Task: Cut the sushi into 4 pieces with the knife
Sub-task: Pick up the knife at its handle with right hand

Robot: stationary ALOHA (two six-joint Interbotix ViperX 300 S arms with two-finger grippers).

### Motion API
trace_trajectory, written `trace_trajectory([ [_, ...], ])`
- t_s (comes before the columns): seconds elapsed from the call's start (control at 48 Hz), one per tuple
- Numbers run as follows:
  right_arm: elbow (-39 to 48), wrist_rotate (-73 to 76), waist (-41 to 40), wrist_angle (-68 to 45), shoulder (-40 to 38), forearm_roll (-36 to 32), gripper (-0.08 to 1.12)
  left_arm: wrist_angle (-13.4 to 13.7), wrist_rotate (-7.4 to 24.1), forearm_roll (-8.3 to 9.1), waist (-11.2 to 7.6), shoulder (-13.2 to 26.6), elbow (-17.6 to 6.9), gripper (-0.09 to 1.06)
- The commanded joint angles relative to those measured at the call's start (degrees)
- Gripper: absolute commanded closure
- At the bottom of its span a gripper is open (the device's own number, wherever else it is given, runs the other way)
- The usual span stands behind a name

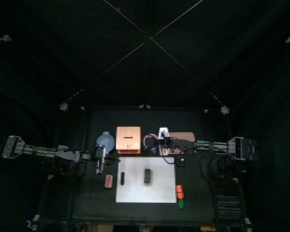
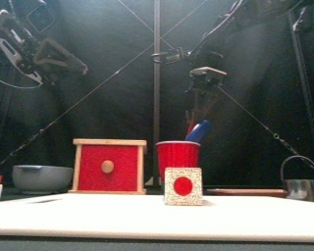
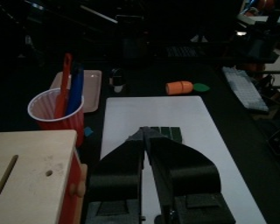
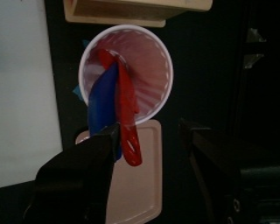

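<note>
Probably a robotics lab: black curtains [image 1: 62,54] box in a small black table [image 1: 87,208], flanked by a left arm [image 1: 39,149] and a right arm [image 1: 214,145].

No text, number or brand can be read in any view. The red cup [image 2: 177,155] and wooden box [image 2: 109,167] show plain surfaces only.

Two jointed arms, black with pale grey segments: left arm [image 1: 44,151], right arm [image 1: 214,146]. The left gripper [image 3: 150,138] has broad black jaws. The right gripper [image 4: 149,144] has black jaws under a silver cross-plate [image 2: 207,72].
</note>
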Motion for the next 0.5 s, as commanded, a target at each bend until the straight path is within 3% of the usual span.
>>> trace_trajectory([
  [0.021, -2.2, -0.18, -0.35, 1.05, 0.18, -0.35, 0.15, -0.62, -0.09, 0.0, 0.18, 0.09, -0.62, 0.48],
  [0.5, -5.45, -0.53, -0.88, 4.31, 3.96, -0.79, 0.16, -0.53, -0.09, 0.0, 0.26, 0.09, 0.0, 0.48],
])
